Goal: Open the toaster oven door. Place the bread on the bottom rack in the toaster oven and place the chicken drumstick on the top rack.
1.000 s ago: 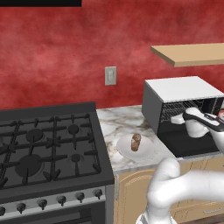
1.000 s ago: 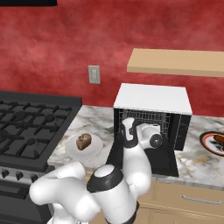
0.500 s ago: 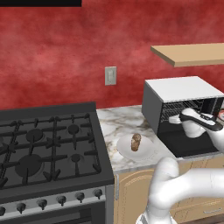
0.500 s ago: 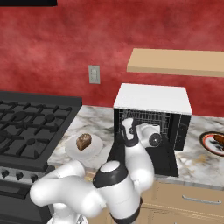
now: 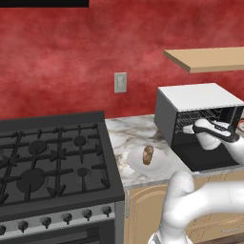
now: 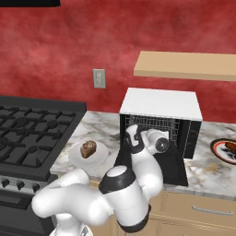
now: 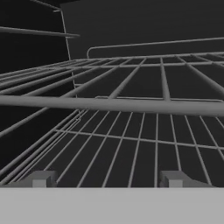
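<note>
Here the gripper (image 7: 105, 179) sits with fingers spread apart and empty, inside the boxy black, white-topped toaster oven (image 5: 198, 97); wire racks (image 7: 131, 105) stretch ahead of the fingertips, its door (image 6: 159, 166) folded down flat below

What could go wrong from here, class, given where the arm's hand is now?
1. The gripper, open with nothing between its fingers, sits among the wire racks inside the toaster oven; pulling out carelessly could snag a rack.
2. The open toaster oven door lies flat under the arm; dropping low could strike it.
</note>
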